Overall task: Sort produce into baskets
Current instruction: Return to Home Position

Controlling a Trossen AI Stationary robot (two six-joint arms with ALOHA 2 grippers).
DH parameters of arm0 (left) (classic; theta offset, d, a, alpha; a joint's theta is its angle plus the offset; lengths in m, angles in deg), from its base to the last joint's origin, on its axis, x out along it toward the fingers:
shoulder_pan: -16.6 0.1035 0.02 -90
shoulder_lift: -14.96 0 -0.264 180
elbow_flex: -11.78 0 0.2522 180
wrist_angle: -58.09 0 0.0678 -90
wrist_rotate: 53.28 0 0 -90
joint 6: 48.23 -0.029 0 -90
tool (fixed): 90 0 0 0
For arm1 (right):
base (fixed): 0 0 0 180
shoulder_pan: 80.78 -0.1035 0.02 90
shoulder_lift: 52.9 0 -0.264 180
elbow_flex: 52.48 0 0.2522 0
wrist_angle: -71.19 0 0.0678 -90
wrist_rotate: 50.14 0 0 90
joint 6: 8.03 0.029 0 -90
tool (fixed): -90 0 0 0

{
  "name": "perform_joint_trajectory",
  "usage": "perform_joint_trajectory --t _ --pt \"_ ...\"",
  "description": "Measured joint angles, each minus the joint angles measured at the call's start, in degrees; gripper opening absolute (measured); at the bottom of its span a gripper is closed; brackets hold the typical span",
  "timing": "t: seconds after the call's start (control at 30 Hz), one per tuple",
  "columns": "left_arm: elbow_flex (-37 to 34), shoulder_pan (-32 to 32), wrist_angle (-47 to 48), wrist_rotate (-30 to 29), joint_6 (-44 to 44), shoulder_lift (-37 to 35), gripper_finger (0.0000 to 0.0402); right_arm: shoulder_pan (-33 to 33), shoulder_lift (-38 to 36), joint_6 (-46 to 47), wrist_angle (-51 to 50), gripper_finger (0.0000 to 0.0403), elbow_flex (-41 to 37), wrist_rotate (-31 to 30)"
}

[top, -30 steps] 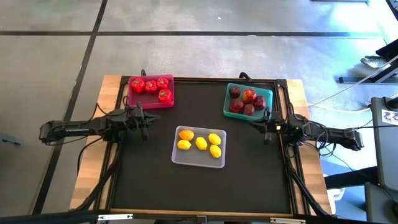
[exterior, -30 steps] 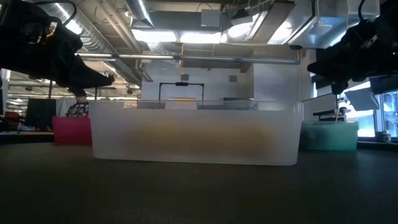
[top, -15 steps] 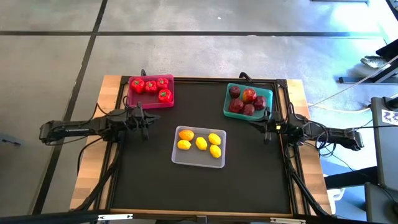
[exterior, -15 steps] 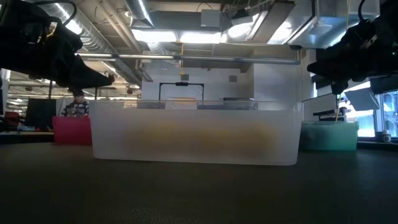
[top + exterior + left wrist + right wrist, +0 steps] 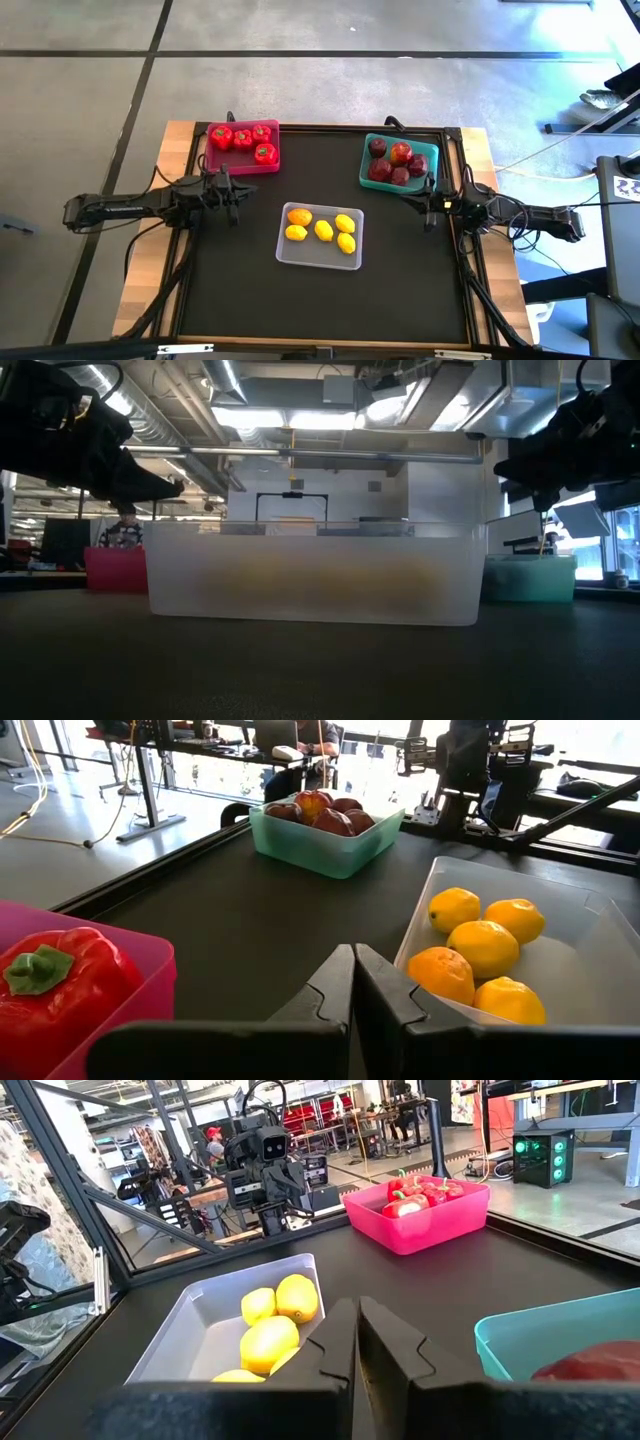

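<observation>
left tool [image 5: 353, 954] together, empty | right tool [image 5: 358, 1304] together, empty | lemons [image 5: 322, 229] in grey tray [image 5: 286, 256]

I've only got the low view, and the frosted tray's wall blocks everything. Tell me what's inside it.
Observer: Four lemons and one orange lie in the grey-white tray, seen from above.
Operator: Now give me the state of both grippers; here they're just dark shapes.
Observer: Both are shut with nothing held. The left gripper is near the pink tray and the right gripper is near the teal tray.
</observation>
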Motion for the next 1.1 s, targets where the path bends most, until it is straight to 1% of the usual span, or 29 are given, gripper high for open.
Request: perform_joint_trajectory --t 0.27,0.5,1.1 --pt "0.0 0.0 0.0 0.0 0.0 0.0 0.0005 0.0 0.0 0.0 -0.2 0.0019 0.0 0.0" --pt "0.0 0.0 0.0 0.0 0.0 0.0 0.0005 -3.1 0.0 0.0 -0.3 0.0019 0.0 1.2" --pt "0.0 0.0 0.0 0.0 0.0 0.0 0.0005 -3.0 0.0 0.0 -0.4 0.0019 0.0 1.6"
